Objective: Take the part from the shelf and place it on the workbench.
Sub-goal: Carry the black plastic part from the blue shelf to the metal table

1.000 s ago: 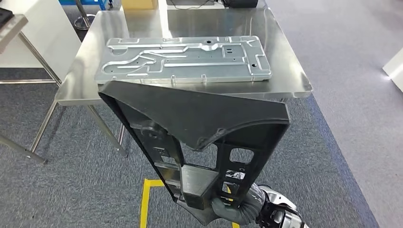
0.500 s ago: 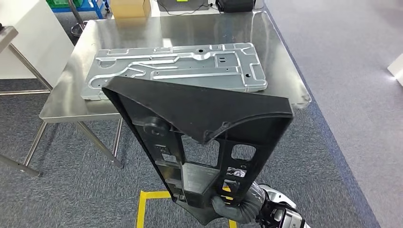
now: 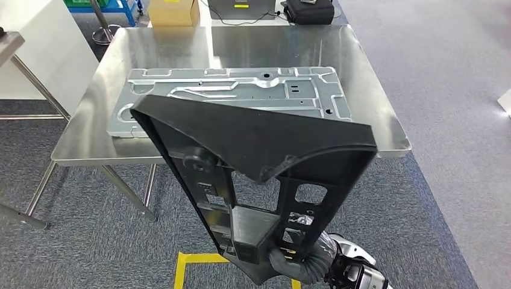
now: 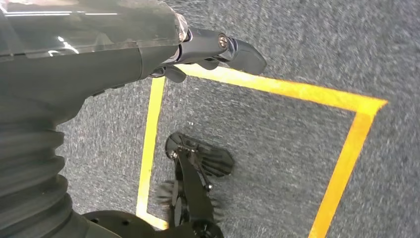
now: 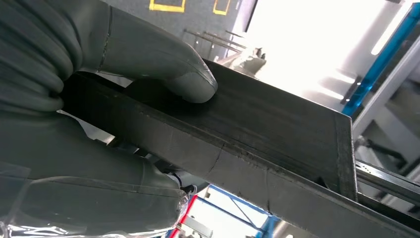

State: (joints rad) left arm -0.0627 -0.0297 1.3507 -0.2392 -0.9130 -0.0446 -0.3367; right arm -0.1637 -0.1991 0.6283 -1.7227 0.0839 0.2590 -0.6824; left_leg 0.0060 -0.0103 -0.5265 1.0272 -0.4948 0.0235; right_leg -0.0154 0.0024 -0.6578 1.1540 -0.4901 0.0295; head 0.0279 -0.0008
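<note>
A large black plastic part (image 3: 253,144) with cut-outs stands upright in front of me in the head view, its broad top tilted toward the workbench. My right hand (image 3: 295,262) grips its lower end from the right. In the right wrist view the thumb (image 5: 163,59) presses on the part's (image 5: 277,134) flat edge. The steel workbench (image 3: 241,42) lies just beyond the part, and a stamped metal plate (image 3: 241,90) covers its middle. My left hand (image 4: 99,54) hangs over the carpet and holds nothing, its dark fingers (image 4: 223,47) stretched out.
A cardboard box (image 3: 173,11) and a black bag (image 3: 308,10) sit beyond the bench's far edge. A white cabinet (image 3: 36,48) and another table's legs stand at the left. Yellow tape (image 3: 199,265) marks a square on the grey carpet under me.
The background has shifted, so the camera moved: the workbench now sits slightly lower in the head view. The part stays in my right hand as before.
</note>
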